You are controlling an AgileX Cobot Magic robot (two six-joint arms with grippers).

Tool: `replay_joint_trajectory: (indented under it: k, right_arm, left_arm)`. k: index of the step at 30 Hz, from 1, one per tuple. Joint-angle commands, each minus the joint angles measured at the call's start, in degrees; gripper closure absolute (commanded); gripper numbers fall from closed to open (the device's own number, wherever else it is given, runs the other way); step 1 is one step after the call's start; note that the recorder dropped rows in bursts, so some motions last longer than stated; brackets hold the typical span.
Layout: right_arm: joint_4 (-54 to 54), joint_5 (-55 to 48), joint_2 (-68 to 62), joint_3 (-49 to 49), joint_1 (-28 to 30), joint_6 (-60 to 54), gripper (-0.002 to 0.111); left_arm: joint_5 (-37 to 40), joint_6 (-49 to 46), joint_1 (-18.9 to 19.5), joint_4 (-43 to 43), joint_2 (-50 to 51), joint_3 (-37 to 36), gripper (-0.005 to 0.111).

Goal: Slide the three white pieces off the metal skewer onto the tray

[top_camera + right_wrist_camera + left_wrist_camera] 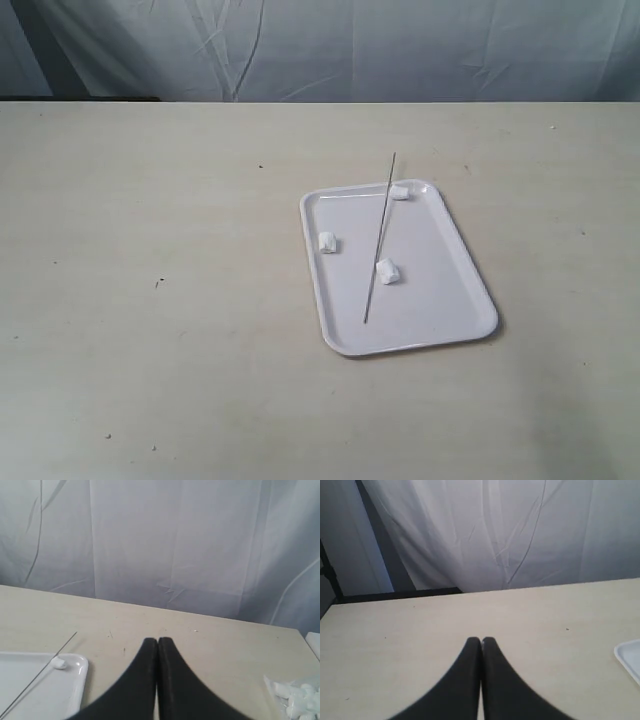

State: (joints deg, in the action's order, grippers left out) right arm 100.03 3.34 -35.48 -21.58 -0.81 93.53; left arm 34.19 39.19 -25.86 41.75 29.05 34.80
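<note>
On the tray (455,295), skewer (380,240) and three white pieces (388,271), apart from both jaws.

The tray (440,300) is flat, white and rectangular, with rounded corners and a low raised rim; it lies right of the scene's centre, long sides running near to far, slightly skewed. The metal skewer (380,238) is a thin, straight, dark grey rod; it lies along the tray's length, its far tip projecting past the far rim. The far piece (400,191) sits against the far rim, just right of the skewer; the left piece (327,242) lies by the left rim, apart from the skewer; the middle piece (388,271) lies just right of the skewer, contact not discernible; all three are small, white, chunky lumps.
</note>
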Motion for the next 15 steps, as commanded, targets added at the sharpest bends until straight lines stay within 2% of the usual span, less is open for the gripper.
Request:
replay_joint_trajectory:
  k: [1, 3, 8, 12, 15]
  right_arm:
    - [-0.08, 0.18, 0.29, 0.27, 0.27, 0.07, 0.109]
    - [-0.08, 0.18, 0.29, 0.27, 0.27, 0.07, 0.109]
    - [-0.08, 0.19, 2.18, 1.31, 0.27, 0.07, 0.109]
    - [-0.42, -0.01, 9.07, 7.02, 0.27, 0.07, 0.109]
    - [-0.42, -1.27, 15.23, 12.95, 0.27, 0.07, 0.109]
  left_arm:
    - [0.66, 0.56, 0.17, -2.02, -8.03, -2.8, 0.107]
    - [1.16, 0.11, 0.17, -4.92, -10.38, -3.44, 0.107]
    - [8.43, -11.2, 0.17, -13.94, -14.52, -3.45, 0.107]
    - [16.75, -11.51, 0.17, -12.73, -15.17, -3.45, 0.107]
    - [18.51, -11.51, 0.17, -12.74, -15.17, -3.45, 0.107]
